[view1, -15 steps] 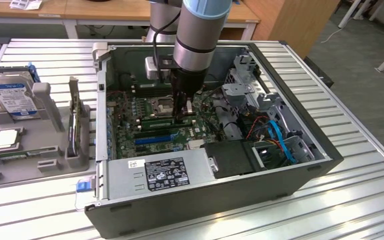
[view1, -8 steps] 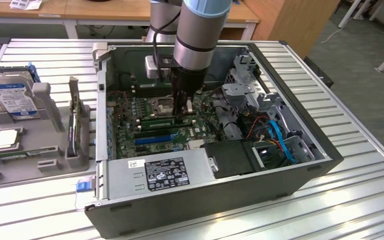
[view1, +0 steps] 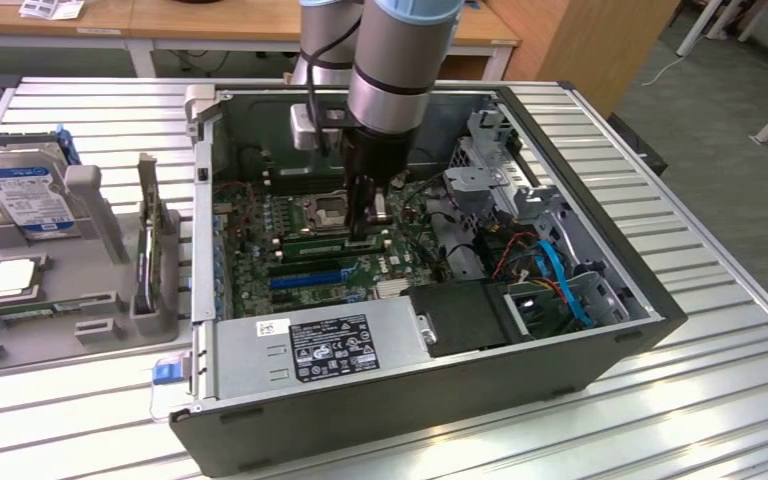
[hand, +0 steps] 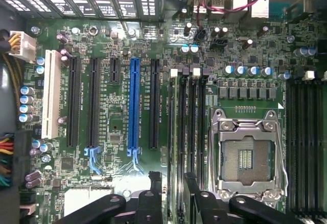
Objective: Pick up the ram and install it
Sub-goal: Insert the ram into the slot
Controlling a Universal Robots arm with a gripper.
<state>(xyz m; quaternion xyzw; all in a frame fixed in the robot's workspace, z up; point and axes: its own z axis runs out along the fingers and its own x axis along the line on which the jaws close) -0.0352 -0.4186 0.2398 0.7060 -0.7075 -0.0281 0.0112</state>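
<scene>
Fingers [hand: 149,196] are hanging part open, pinching nothing, one on either side of the ram [view1: 317,241], which is looking seated in its slot beside the empty CPU socket [hand: 245,157]. I'm judging the install step as nearly done. Whatever follows is calling for a straight path clear of the white latches [hand: 174,73]. Beyond, the blue slot [hand: 134,101] is sitting unused.

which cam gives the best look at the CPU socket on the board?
Wrist view: the CPU socket is seen straight on, with its metal frame and contact field in full. The exterior view shows it small and at an angle, close beside the gripper.
</scene>
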